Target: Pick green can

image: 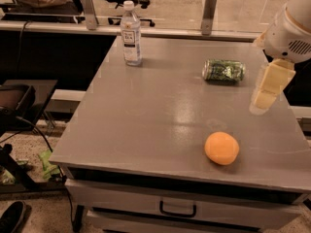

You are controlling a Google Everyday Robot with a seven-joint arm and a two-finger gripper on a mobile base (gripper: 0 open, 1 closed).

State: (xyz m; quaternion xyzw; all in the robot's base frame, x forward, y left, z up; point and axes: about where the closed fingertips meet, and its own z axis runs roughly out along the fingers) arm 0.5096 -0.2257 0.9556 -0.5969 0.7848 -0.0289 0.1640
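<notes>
The green can lies on its side on the grey table, toward the far right, its silvery ends pointing left and right. My gripper hangs at the right edge of the view, above the table's right side. It is to the right of the can and a little nearer the front, apart from it and holding nothing that I can see.
A clear water bottle with a white cap stands at the far left of the table. An orange round fruit sits near the front edge. A drawer with a handle is below the tabletop. Black furniture and cables stand at left.
</notes>
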